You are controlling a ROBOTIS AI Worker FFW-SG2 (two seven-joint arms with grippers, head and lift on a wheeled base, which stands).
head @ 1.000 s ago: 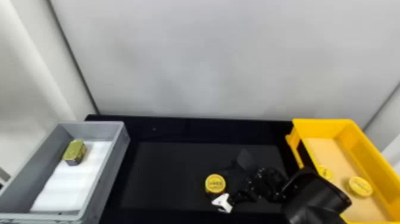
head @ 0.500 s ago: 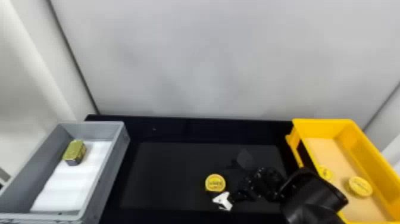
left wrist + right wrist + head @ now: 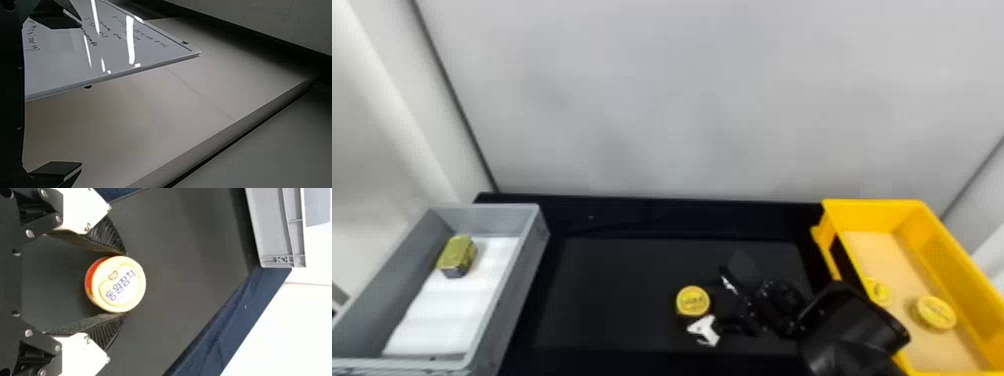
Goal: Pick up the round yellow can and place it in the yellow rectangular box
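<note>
Our right gripper [image 3: 703, 303] is closing, fingers [image 3: 106, 233] facing across a gap; our right arm [image 3: 852, 325] lies behind those jaws. Our left gripper's [image 3: 66, 94] jaws stand wide apart.

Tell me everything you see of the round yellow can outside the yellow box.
The can is squat, with a smooth, pale yellow lid, perhaps plastic, printed in blue, and red on its side. It's upright, lid on, over the black table, between the gray box and yellow box. The right gripper's ribbed black fingers are closing in on opposite sides. Whether it's lifted, I can't tell.
</note>
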